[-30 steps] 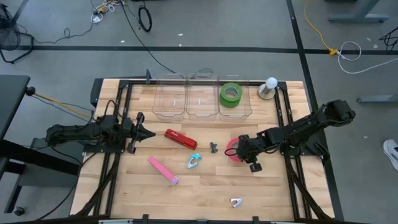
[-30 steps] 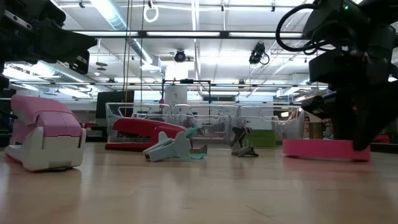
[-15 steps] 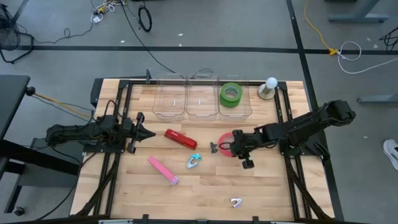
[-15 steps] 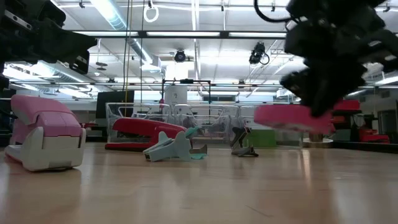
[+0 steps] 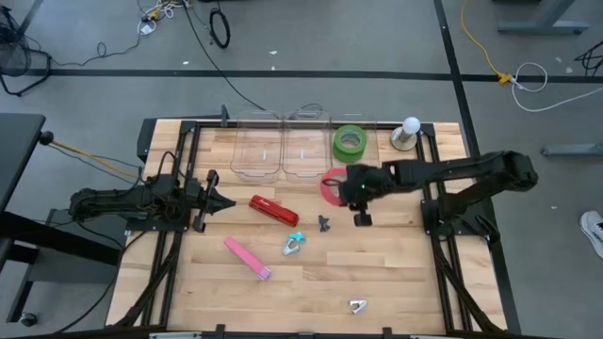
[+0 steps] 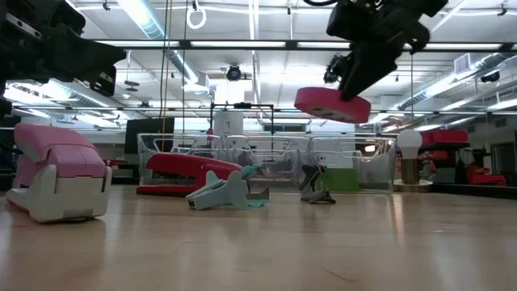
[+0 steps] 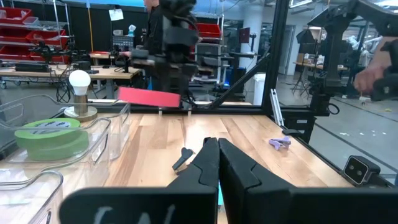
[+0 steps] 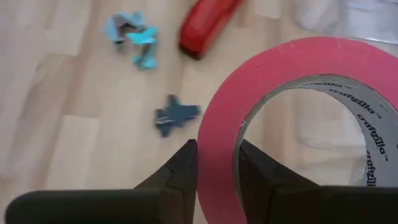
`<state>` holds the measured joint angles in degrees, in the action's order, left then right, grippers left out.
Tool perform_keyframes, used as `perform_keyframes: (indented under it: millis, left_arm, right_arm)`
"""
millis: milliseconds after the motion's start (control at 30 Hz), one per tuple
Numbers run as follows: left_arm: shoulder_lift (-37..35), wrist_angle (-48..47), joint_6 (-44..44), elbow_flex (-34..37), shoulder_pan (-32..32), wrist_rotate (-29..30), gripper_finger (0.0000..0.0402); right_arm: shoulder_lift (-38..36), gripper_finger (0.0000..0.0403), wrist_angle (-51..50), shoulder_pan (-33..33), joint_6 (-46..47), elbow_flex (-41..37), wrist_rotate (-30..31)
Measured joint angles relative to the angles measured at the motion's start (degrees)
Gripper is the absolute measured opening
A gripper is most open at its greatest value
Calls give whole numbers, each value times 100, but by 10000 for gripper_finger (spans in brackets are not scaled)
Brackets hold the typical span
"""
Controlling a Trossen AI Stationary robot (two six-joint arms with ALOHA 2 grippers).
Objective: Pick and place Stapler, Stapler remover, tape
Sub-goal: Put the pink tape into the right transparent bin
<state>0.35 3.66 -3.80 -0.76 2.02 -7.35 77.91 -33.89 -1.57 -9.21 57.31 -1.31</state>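
Observation:
My right gripper (image 5: 345, 191) is shut on the red tape roll (image 5: 331, 185) and holds it in the air just in front of the clear bins; the roll also shows in the low view (image 6: 332, 105) and the left wrist view (image 7: 149, 96). The green tape roll (image 5: 350, 141) lies flat in the right-hand bin. The red stapler (image 5: 273, 210), pink stapler (image 5: 247, 257), teal staple remover (image 5: 293, 245) and dark staple remover (image 5: 323, 223) lie on the table. My left gripper (image 5: 224, 202) is shut and empty at the table's left. My right gripper pinches the red roll's wall (image 8: 217, 146), one finger (image 8: 258, 168) inside the open centre and the other finger (image 8: 181, 168) on the outer side. The roll is lifted clear of the table (image 6: 332, 105), lying nearly flat and slightly tilted.
Three clear bins (image 5: 305, 155) stand in a row at the far edge; the left and middle ones hold nothing I can see. A light bulb on a base (image 5: 407, 132) stands to their right. A small pale remover (image 5: 357, 305) lies near the front edge.
My right gripper has risen from the table with the red tape roll and gone toward the far edge and the left, toward the bins. The roll, which lay flat on the table, now hangs clear above it.

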Motion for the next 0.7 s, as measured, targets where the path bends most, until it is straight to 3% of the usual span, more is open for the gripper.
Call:
perform_keyframes:
  millis: [700]
  left_arm:
    - [0,0,-2,0,1,0,3]
  right_arm:
    - [0,91,-252,-2661,-1141,108,9]
